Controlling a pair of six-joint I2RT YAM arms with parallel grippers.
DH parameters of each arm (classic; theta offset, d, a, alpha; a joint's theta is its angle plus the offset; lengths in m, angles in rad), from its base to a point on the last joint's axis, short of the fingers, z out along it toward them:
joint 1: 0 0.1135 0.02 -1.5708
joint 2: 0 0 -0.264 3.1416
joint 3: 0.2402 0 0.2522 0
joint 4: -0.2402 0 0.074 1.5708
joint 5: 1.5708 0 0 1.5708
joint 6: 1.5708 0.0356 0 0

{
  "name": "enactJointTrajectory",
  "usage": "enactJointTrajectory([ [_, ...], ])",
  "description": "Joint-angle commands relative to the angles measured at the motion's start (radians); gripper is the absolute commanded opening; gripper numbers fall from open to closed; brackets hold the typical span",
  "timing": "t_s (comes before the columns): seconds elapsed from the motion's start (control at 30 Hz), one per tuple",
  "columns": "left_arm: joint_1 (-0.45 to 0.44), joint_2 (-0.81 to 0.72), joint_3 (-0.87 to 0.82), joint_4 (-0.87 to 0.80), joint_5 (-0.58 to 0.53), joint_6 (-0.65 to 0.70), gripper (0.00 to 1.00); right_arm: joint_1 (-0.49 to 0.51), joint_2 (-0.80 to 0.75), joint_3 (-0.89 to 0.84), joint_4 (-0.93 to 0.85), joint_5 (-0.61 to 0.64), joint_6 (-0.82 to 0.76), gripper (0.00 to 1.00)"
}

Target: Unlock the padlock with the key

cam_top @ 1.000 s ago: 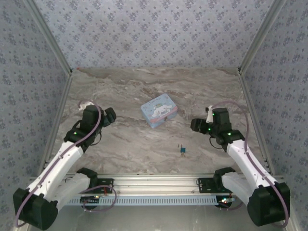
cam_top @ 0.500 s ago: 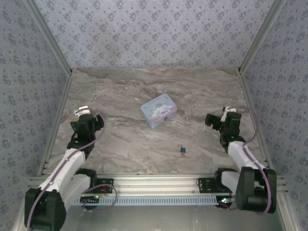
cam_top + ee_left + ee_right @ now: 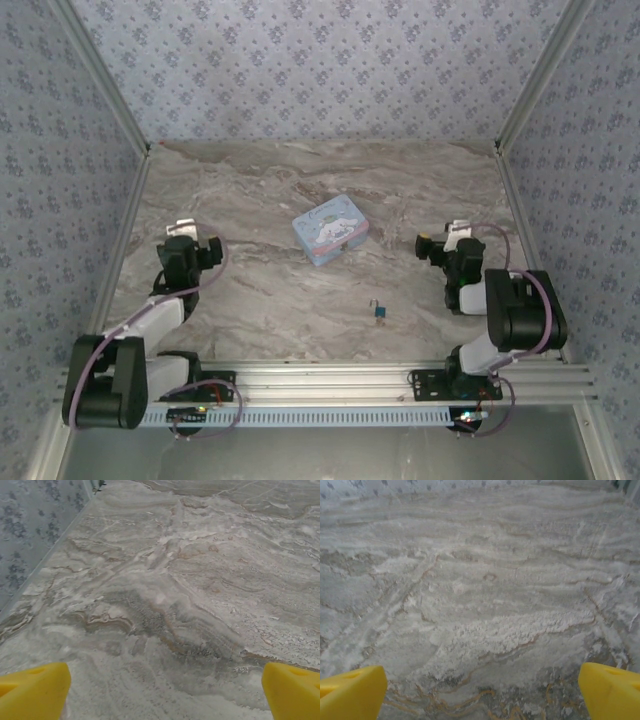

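Observation:
The tiny blue padlock [image 3: 381,314] lies on the marble table near the front middle. A thin metal bit [image 3: 374,303] sticks out at its upper left, too small to tell if it is the shackle or the key. My left gripper [image 3: 205,248] is folded back at the left, far from the padlock. It is open, and its yellow fingertips [image 3: 35,690] stand wide apart over bare marble. My right gripper [image 3: 428,246] sits folded back at the right, also open, with its yellow fingertips [image 3: 612,690] wide apart and nothing between them.
A light blue cartoon-printed tin box [image 3: 330,230] stands at the table's middle, behind the padlock. Patterned walls close in the table [image 3: 300,180] on the left, right and back. An aluminium rail [image 3: 320,375] runs along the front edge between the arm bases.
Both arms have folded back toward their bases, pulling the grippers away from the table's middle. The padlock and tin box have not moved.

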Motion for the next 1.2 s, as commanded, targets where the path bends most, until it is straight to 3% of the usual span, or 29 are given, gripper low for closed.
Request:
enactJointTrajectory([
  [0.0, 0.01, 0.06, -0.015, 0.176, 0.073, 0.055, 0.98, -0.002, -0.015, 0.037, 0.007, 0.002, -0.038, 1.0],
  [0.07, 0.012, 0.082, -0.01, 0.201, 0.1, 0.066, 0.98, -0.003, 0.01, 0.085, -0.036, -0.009, 0.002, 1.0],
  [0.1, 0.012, 0.096, -0.011, 0.229, 0.109, 0.07, 0.98, -0.005, -0.004, 0.121, -0.138, -0.001, -0.013, 1.0],
  [0.4, 0.02, 0.253, 0.023, 0.368, 0.177, 0.136, 0.98, 0.007, 0.002, 0.105, -0.091, 0.045, -0.009, 1.0],
  [0.57, 0.077, 0.381, 0.025, 0.484, 0.214, 0.084, 0.98, 0.012, 0.001, 0.106, -0.093, 0.047, -0.008, 1.0],
  [0.63, 0.086, 0.374, 0.086, 0.353, 0.224, 0.071, 0.98, 0.014, 0.001, 0.105, -0.094, 0.051, -0.009, 1.0],
  [0.7, 0.127, 0.383, 0.085, 0.372, 0.276, 0.042, 0.98, 0.016, 0.001, 0.102, -0.083, 0.066, -0.019, 1.0],
  [0.83, 0.127, 0.385, 0.086, 0.375, 0.27, 0.046, 0.98, 0.039, 0.0, 0.088, -0.054, 0.113, -0.029, 1.0],
  [1.17, 0.125, 0.384, 0.087, 0.372, 0.268, 0.046, 0.98, 0.028, 0.001, 0.104, -0.099, 0.063, -0.024, 1.0],
])
